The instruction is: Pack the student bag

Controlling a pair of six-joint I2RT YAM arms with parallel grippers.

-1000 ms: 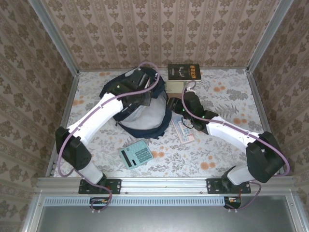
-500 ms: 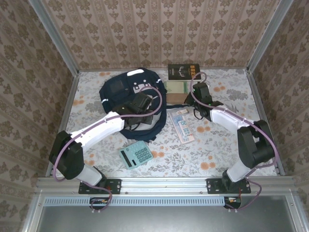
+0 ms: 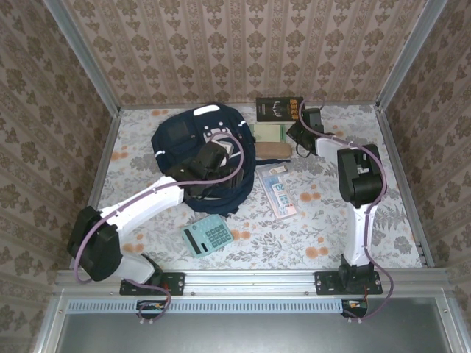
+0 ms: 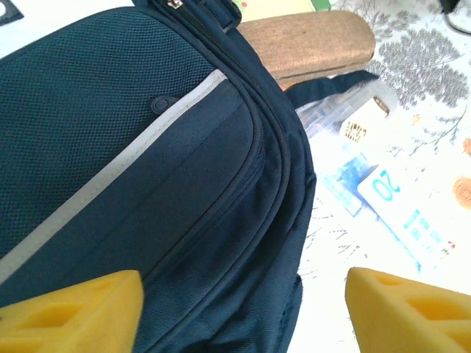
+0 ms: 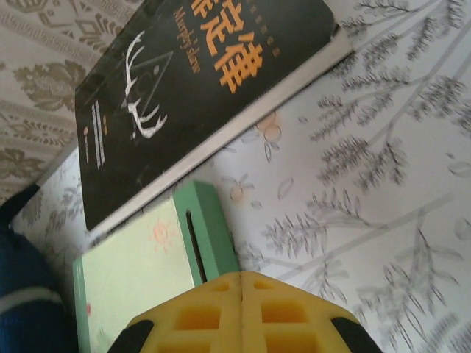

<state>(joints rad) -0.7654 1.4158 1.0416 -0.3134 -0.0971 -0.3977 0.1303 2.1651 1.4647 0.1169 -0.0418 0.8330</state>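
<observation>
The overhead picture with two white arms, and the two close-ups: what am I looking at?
Those are two robot arms, bolted at the near edge of a table, each ending in a two-finger gripper. The overhead picture comes from a fixed camera above and behind them; each close-up comes from a camera on one wrist, so the yellow blocks are that arm's own fingers. On the table lie a navy backpack, a teal calculator, a black book, a green box, a brown case and a clear-wrapped packet. The left gripper hangs open over the backpack, holding nothing. The right gripper is shut close by the green box, nothing between its fingers.
</observation>
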